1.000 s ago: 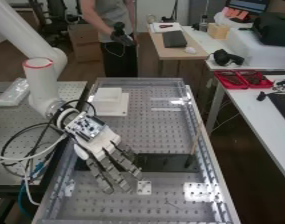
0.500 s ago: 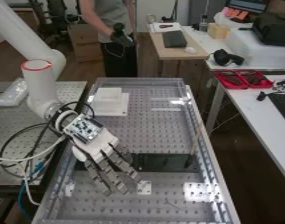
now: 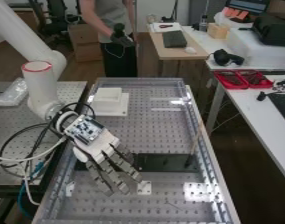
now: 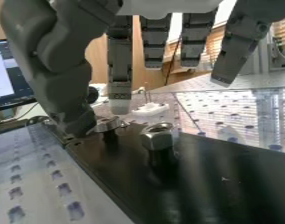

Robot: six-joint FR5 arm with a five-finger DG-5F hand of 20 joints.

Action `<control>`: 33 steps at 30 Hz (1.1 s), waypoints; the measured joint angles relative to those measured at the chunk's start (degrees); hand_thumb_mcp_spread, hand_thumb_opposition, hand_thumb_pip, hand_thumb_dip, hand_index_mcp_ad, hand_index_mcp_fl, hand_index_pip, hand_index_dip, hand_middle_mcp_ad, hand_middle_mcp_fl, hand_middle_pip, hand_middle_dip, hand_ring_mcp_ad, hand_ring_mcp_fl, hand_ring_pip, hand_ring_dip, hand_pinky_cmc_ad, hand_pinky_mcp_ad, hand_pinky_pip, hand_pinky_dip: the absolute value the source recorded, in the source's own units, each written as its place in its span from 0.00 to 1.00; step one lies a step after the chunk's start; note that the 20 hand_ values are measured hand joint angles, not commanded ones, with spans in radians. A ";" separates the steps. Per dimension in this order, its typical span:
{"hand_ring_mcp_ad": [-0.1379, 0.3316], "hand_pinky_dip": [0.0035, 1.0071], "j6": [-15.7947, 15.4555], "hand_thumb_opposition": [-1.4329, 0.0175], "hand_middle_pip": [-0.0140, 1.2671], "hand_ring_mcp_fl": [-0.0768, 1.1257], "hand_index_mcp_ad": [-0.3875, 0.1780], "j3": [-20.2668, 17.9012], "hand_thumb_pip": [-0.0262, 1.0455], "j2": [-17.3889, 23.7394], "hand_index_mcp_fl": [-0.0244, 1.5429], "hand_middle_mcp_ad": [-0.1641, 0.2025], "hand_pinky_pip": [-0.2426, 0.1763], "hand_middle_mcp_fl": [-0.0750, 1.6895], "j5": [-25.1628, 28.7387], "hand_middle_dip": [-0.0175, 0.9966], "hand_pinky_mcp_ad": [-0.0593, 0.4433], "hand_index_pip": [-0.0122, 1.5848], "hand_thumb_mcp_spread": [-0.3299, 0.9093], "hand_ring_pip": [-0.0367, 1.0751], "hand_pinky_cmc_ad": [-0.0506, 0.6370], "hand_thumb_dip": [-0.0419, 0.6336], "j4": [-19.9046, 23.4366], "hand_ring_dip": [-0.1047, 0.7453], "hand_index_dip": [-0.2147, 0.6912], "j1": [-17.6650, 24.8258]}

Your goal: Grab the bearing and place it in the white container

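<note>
One bearing (image 4: 108,124), as I judge the squat metal ring to be, sits on a dark peg (image 4: 110,135) just beside the tip of the hand's (image 3: 98,145) thumb; whether they touch, I cannot tell. The hand is open, its fingers extended and loosely spread, with nothing in its grasp.

The bearing should be small but dense for its size, quite rigid and hard to damage, though its smooth, polished wall could slip between hard fingertips. It is best pinched by the outer rim, thumb opposite a finger, then lifted straight up; a sideways tug might jam it on its peg.

Next to it, farther from the thumb, stands a hex nut (image 4: 157,137), flat-sided and shiny, easily mistaken for the target. Both rise from a glossy black plate (image 4: 219,177) that mirrors them softly.

The white container (image 3: 110,100) is beyond the hand, on its wrist side: matt, square-edged, stepped, probably plastic. Under everything lies the tabletop (image 3: 156,135), hard, sleek and dotted with regular holes.
</note>
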 joint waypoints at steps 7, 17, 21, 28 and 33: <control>0.65 0.56 0.03 0.45 0.11 0.06 0.56 0.24 0.69 -0.32 0.01 0.61 0.32 0.05 -0.53 0.24 0.73 0.89 0.55 0.20 0.63 0.41 -0.24 0.25 0.42 -0.33; 0.65 0.56 -0.28 0.45 0.11 0.06 0.56 0.47 0.69 -0.75 0.01 0.61 0.32 0.05 -1.36 0.24 0.74 0.89 0.55 0.20 0.63 0.41 -0.05 0.25 0.42 -0.82; 0.65 0.56 -0.40 0.45 0.11 0.06 0.56 0.40 0.69 -0.85 0.01 0.61 0.32 0.05 -1.50 0.24 0.73 0.89 0.55 0.20 0.63 0.41 0.62 0.25 0.42 -0.80; 0.65 0.56 -0.40 0.45 0.11 0.06 0.56 0.25 0.69 -0.93 0.01 0.61 0.32 0.05 -1.60 0.24 0.74 0.90 0.55 0.20 0.63 0.41 1.01 0.25 0.42 -0.67; 0.65 0.56 -0.55 0.45 0.11 0.06 0.56 0.17 0.69 -0.92 0.01 0.61 0.32 0.05 -1.67 0.24 0.74 0.92 0.55 0.20 0.63 0.41 1.06 0.25 0.42 -0.66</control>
